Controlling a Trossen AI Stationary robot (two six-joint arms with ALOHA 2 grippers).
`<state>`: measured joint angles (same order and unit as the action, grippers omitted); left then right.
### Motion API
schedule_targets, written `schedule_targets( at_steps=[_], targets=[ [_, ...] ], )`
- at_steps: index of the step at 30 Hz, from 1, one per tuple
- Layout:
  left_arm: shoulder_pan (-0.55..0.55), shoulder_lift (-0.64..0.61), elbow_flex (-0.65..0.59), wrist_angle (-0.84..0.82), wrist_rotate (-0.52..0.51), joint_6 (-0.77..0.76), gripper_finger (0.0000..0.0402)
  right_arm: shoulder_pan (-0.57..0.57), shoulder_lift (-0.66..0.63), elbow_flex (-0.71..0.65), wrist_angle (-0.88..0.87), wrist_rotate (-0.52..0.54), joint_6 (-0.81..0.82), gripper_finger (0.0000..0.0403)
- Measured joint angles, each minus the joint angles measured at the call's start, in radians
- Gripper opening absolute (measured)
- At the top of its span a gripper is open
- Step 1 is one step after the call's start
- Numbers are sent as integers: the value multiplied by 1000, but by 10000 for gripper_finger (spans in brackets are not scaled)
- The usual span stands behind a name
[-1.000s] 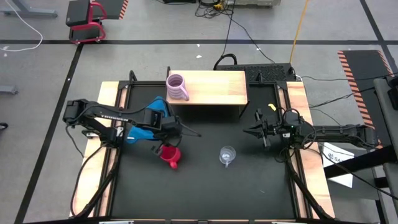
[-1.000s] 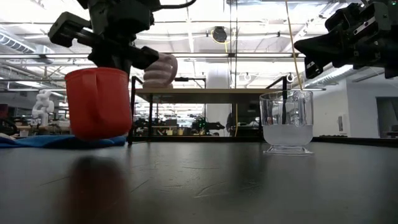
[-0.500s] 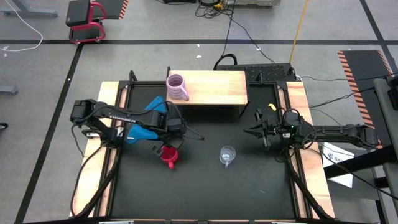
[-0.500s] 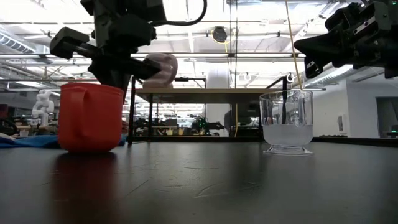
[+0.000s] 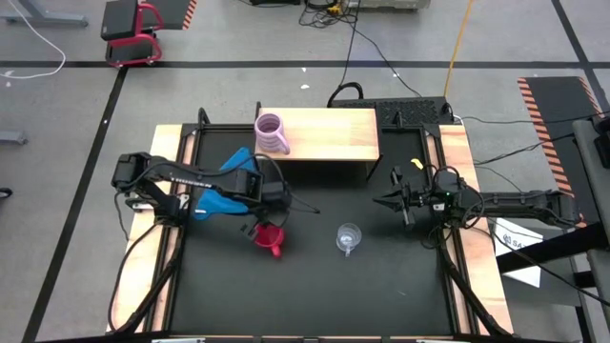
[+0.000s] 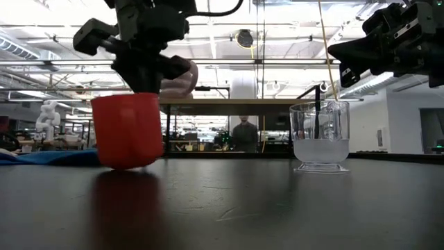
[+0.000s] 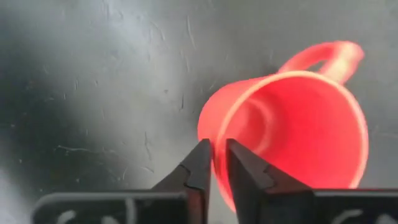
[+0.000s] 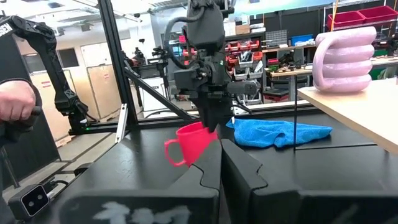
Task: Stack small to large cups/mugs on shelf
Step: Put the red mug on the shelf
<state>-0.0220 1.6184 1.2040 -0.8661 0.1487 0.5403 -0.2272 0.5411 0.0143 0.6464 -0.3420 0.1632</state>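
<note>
1. Near the table's middle, your left gripper (image 7: pixel 214 163) pinches the red mug's (image 5: pixel 270 235) rim, mug tilted.
2. Right of it stands the glass cup (image 5: pixel 349 236); your right gripper (image 5: pixel 391 201) waits clenched.
3. Farther back, the lilac mug (image 5: pixel 272 133) sits on the shelf (image 5: pixel 334 133).

Bright overhead strip lighting, soft shadows, motion-blurred red mug (image 7: pixel 292 130), dim tabletop (image 6: pixel 277 208)
</note>
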Motion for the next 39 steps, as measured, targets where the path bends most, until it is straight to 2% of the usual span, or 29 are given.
schedule_targets(
  at_steps=[10, 16, 23, 29, 35, 39],
  targets=[
    [-26, -8, 13, -1, -18, -27, 153, 0, 0, 0, 0, 0, 0, 0],
    [-26, -8, 14, 0, -42, -30, 185, 0, 0, 0, -1, 0, 0, 0],
    [-13, -40, 14, -27, -96, -151, 188, 0, 0, 0, 0, 0, -1, 0],
    [13, -112, 15, -37, -52, -402, 189, 0, 0, 0, -1, 0, -9, 0],
    [10, -126, 15, 62, -9, -748, 180, 0, 0, 0, -2, 0, -13, 0],
    [-9, -126, 15, 34, 5, -797, 159, 0, 0, 0, -7, 0, -19, 0]
  ],
)
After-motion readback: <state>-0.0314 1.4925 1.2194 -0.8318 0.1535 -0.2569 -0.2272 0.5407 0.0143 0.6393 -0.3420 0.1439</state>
